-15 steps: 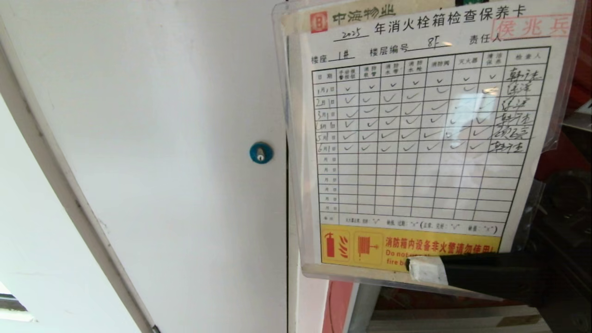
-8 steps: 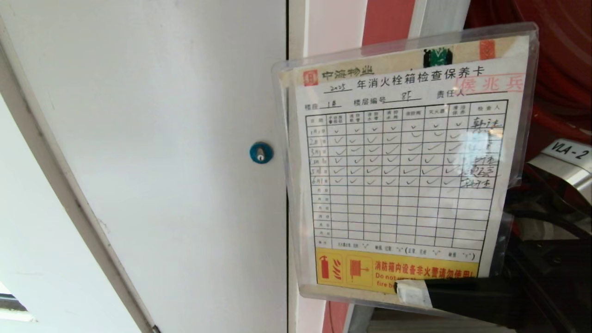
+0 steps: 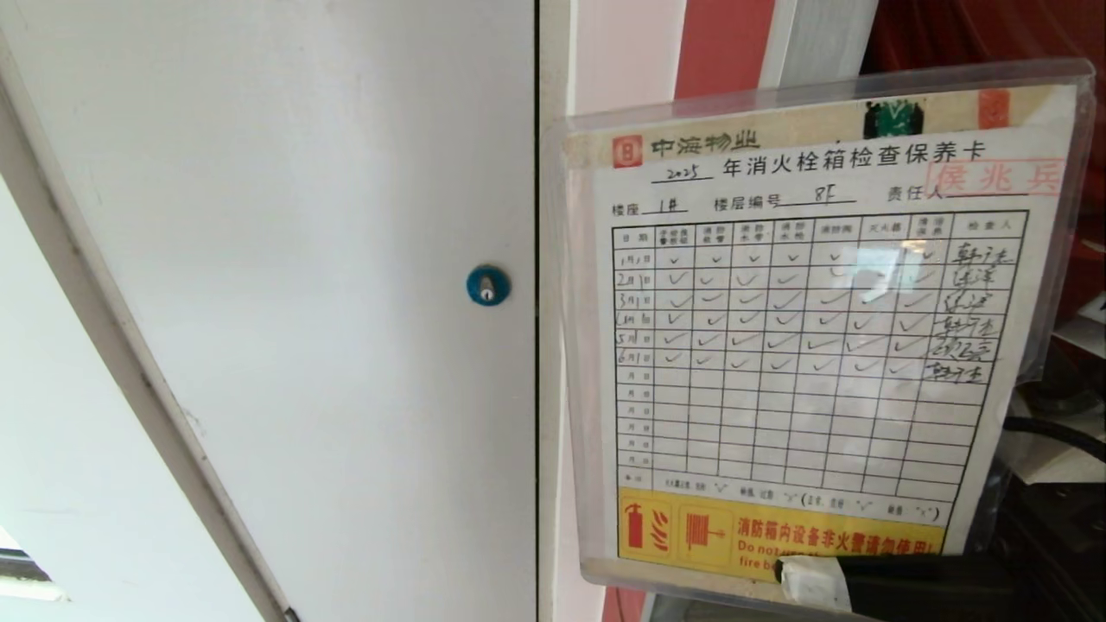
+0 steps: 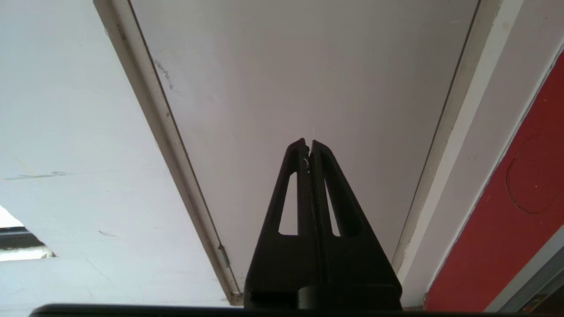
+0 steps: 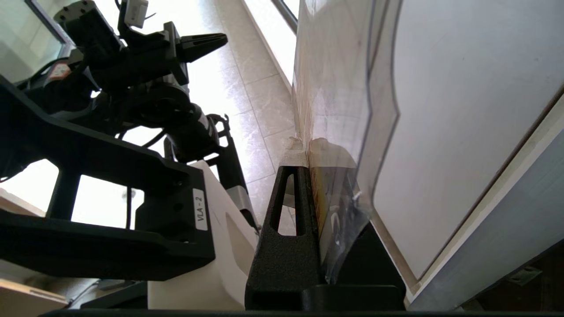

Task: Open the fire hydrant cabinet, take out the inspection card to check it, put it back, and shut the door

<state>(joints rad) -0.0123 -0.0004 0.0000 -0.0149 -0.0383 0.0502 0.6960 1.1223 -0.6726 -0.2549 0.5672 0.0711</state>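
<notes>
Card (image 3: 804, 345) fills the right half of the head view. It sits in a clear plastic sleeve and faces the camera. It stands up straight, with rows of small boxes and check marks, and a yellow strip along its bottom.

The right claw (image 3: 812, 580) is at the lower right of the head view, just under the card. Its fingers are pinched tight on the card's bottom edge, at the yellow strip. A white pad on one fingertip (image 3: 816, 583) presses on the front of the sleeve. In the right wrist view, the card (image 5: 335, 110) rises straight up out of the closed black claw (image 5: 308, 149), seen edge on.

A white panel (image 3: 285, 285) with a small blue lock (image 3: 487, 285) fills the left of the head view. Red cabinet (image 3: 721, 43) parts show at the upper right, behind the card.

The left claw (image 4: 308, 147) is in the middle of the left wrist view. Its fingers are pressed together and hold nothing. It points at the white panel.
</notes>
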